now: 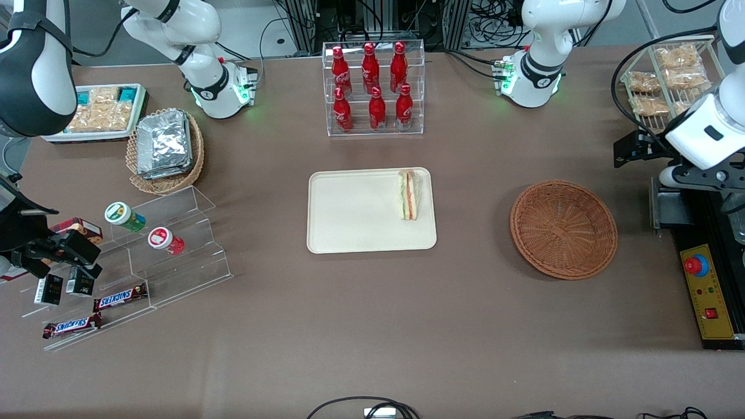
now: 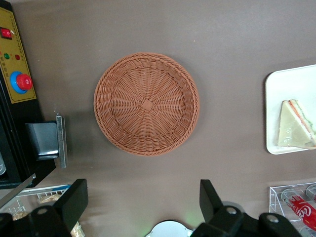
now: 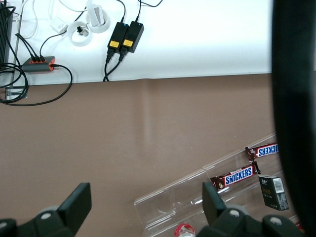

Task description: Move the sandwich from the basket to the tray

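The sandwich (image 1: 409, 195) (image 2: 295, 126), a wrapped triangular wedge, lies on the cream tray (image 1: 355, 212) (image 2: 281, 89), close to the rim that faces the basket. The reddish-brown wicker basket (image 1: 563, 228) (image 2: 146, 103) stands empty on the table, toward the working arm's end from the tray. My left gripper (image 1: 627, 151) (image 2: 143, 202) hangs well above the table, off the basket's edge toward the working arm's end. It is open with nothing between its fingers (image 2: 74, 197).
A clear rack of red bottles (image 1: 375, 87) stands farther from the camera than the tray. A control box with a red button (image 1: 707, 291) and a wire rack of snack packets (image 1: 669, 75) flank the basket. A tan basket of foil packets (image 1: 166, 148) and an acrylic snack stand (image 1: 151, 256) lie toward the parked arm's end.
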Robot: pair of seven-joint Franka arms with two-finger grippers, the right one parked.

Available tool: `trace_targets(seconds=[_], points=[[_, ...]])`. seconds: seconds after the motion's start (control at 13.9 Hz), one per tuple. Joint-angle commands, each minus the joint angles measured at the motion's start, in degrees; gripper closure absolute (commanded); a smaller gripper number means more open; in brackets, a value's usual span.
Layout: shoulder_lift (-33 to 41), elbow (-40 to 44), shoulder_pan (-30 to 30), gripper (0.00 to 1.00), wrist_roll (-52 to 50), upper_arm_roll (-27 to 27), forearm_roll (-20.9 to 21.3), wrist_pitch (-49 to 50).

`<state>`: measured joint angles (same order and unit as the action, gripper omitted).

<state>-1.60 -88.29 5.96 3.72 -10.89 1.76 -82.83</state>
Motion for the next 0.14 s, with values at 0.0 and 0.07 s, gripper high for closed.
trace_targets(seconds=[0.0,0.07], points=[[0.0,0.9,-0.4,0.0,1.0,0.3,-0.3,1.4],[0.0,0.9,-0.5,0.0,1.0,0.3,-0.3,1.4]])
